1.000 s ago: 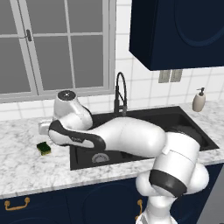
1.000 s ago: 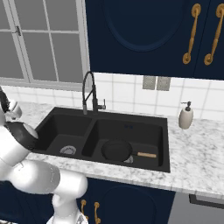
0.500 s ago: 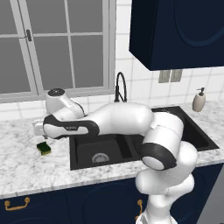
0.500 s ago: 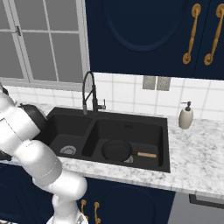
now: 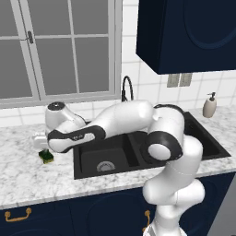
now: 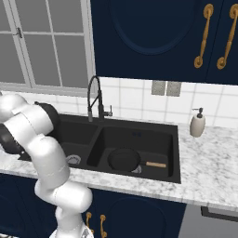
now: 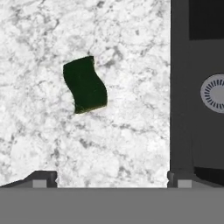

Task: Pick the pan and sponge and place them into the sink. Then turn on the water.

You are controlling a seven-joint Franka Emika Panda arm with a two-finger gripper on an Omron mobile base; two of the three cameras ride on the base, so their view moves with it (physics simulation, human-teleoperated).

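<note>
We see the sponge (image 7: 85, 85) as a small dark green block with wavy, pinched-in long sides, lying flat on the white and grey marbled counter (image 7: 118, 43). In the left base view the sponge (image 5: 46, 157) shows a yellow-green layer under its dark top, and it sits on the counter (image 5: 27, 177) just left of the sink (image 5: 90, 173), apart from its rim.

The sink (image 6: 174, 174) is a matte black rectangle with two basins and a centre divider. A silver round drain (image 7: 214, 92) with radial slots shows in the near basin in the hand view. The pan (image 6: 124, 159), round, shallow and black, lies in the right basin with its short brown handle (image 6: 156, 164) pointing right. A tall black arched faucet (image 6: 95, 100) with a spring neck stands behind the divider. A white soap dispenser (image 6: 197, 123) with a dark pump stands on the counter right of the sink.

The gripper (image 7: 113, 178) hangs over the counter above the sponge. Its two dark fingertips (image 7: 43, 178) stand wide apart at the bottom of the hand view, one over the marble, the other over the sink's edge. Nothing lies between them and they touch nothing; the sponge lies further up in that view, clear of both tips.
</note>
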